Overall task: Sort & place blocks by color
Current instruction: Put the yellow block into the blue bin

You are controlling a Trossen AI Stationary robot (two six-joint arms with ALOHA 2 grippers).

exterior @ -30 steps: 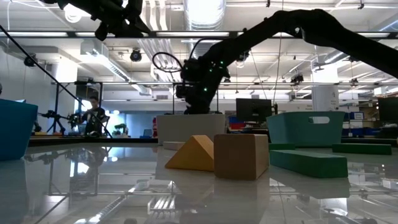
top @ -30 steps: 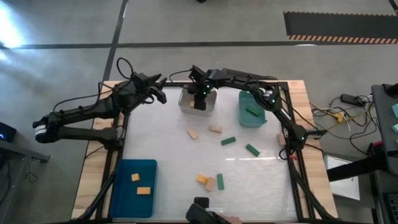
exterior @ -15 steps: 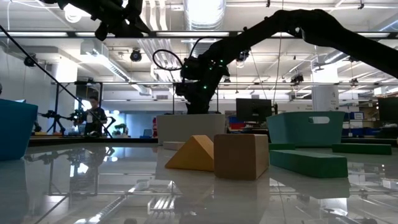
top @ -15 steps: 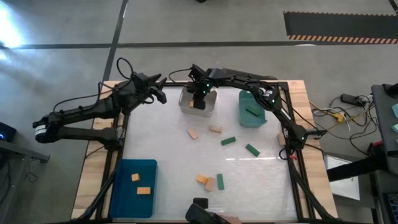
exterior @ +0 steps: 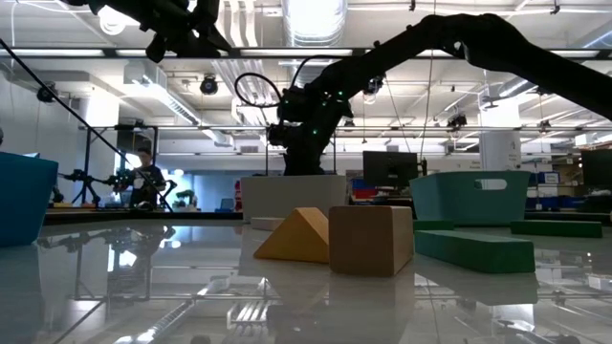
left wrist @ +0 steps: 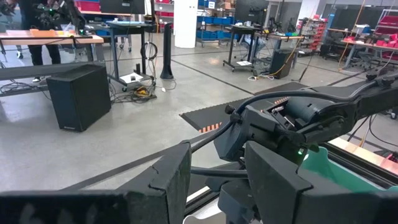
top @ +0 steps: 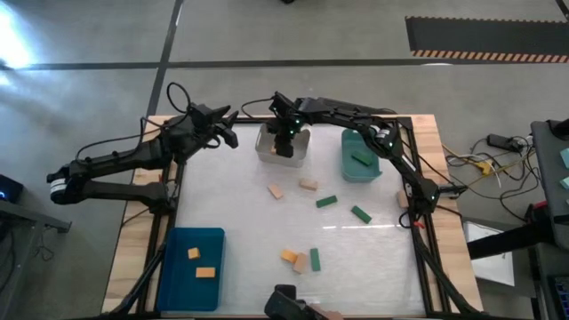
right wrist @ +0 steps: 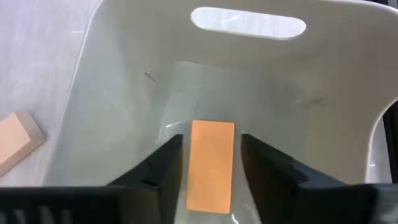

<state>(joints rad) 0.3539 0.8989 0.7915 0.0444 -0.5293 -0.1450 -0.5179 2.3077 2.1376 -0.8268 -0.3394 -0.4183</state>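
Right gripper (right wrist: 210, 180): over the clear bin (top: 283, 147) at the far edge; fingers parted around a tan block (right wrist: 210, 167)
Left gripper (top: 229, 135): far left, raised; fingers apart, empty

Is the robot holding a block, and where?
Likely nothing. The tan block lies in the clear bin between the right gripper's open fingers, untouched; the left gripper is empty.

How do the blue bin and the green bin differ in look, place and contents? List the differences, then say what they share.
The blue bin is blue and sits at the table's near left; the green bin is teal-green and sits far right. The blue bin holds two orange blocks; the green bin holds one green block. Both are open-topped and rectangular.
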